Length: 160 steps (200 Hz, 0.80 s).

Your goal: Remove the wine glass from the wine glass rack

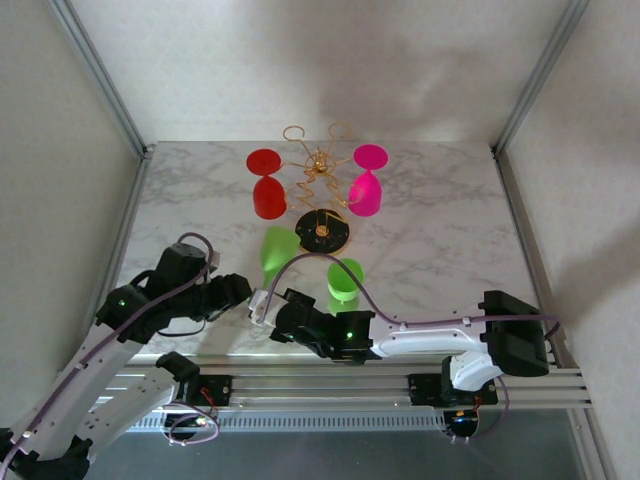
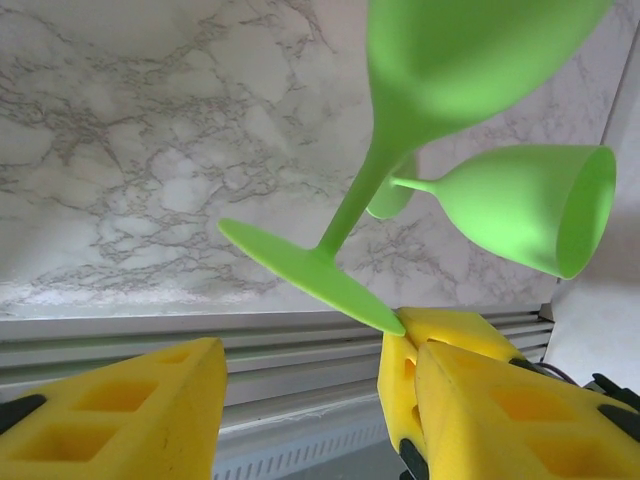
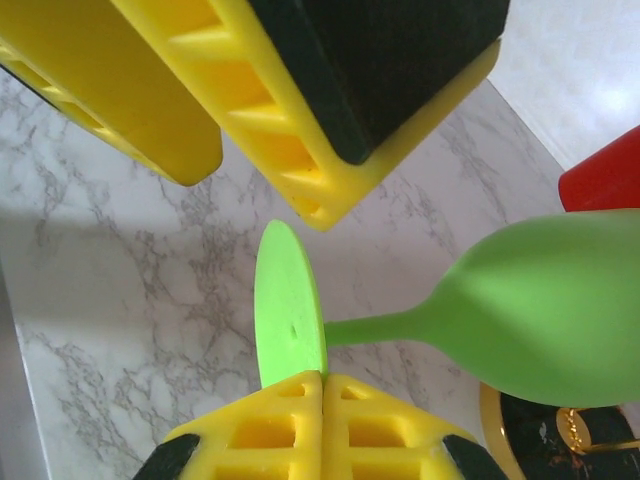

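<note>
Pinching the foot rim of the green wine glass (image 3: 540, 310) with the right gripper (image 3: 322, 385), fingers pressed together; holding it tilted above the table (image 1: 450, 220), in front of the rack (image 1: 322, 232), off its arms. Hovering the left gripper (image 2: 315, 360) beside that foot, fingers spread; showing a second green glass (image 1: 345, 280) standing nearby, red glass (image 1: 267, 195) and pink glass (image 1: 366, 190) hanging on the rack.

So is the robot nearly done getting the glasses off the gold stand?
Partly. One green stemmed wine glass already stands on the marble table. The right gripper pinches a second green wine glass by its foot, off the thin gold wire rack. A red wine glass and a pink wine glass hang there, possibly next.
</note>
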### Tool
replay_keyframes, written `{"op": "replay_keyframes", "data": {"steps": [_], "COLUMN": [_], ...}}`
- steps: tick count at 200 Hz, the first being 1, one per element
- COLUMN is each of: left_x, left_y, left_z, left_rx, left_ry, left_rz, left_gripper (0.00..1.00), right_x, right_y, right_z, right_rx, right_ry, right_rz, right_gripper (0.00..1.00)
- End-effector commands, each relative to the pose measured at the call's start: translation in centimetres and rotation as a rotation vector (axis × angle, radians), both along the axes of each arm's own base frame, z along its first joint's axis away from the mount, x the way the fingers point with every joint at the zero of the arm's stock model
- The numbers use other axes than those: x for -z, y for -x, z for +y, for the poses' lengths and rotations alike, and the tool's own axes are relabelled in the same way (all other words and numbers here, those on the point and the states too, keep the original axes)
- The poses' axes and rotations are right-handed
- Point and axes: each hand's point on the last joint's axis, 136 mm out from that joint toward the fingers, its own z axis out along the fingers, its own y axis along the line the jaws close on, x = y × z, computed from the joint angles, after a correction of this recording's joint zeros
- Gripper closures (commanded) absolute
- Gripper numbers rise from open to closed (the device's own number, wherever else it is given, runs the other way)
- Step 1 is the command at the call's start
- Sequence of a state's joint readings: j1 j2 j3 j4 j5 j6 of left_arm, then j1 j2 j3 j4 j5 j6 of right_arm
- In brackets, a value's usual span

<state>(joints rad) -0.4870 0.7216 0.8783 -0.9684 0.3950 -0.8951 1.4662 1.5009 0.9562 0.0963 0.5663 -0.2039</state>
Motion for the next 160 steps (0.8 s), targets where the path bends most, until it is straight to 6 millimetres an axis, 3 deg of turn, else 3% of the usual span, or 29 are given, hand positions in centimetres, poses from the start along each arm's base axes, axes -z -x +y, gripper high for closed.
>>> {"op": "replay_keyframes", "data": {"steps": [1,160], "left_x": [0.4,0.1], "left_y": [0.0,-1.6], "left_z": [-0.2,-1.2], "left_rx": [-0.020,-0.147], "left_ry": [0.030,0.169], "left_rz": [0.027,0.032], "left_gripper": [0.48,0.51], "right_x": [-0.9,-1.9], "right_y": [-0.2,0.0], "right_z": [0.1,-0.2], "right_rx": [0.028,0.033], "right_ry": [-0.029,-0.043], "right_rz": [-0.059,-0.135], "right_gripper": [1.00,1.00]}}
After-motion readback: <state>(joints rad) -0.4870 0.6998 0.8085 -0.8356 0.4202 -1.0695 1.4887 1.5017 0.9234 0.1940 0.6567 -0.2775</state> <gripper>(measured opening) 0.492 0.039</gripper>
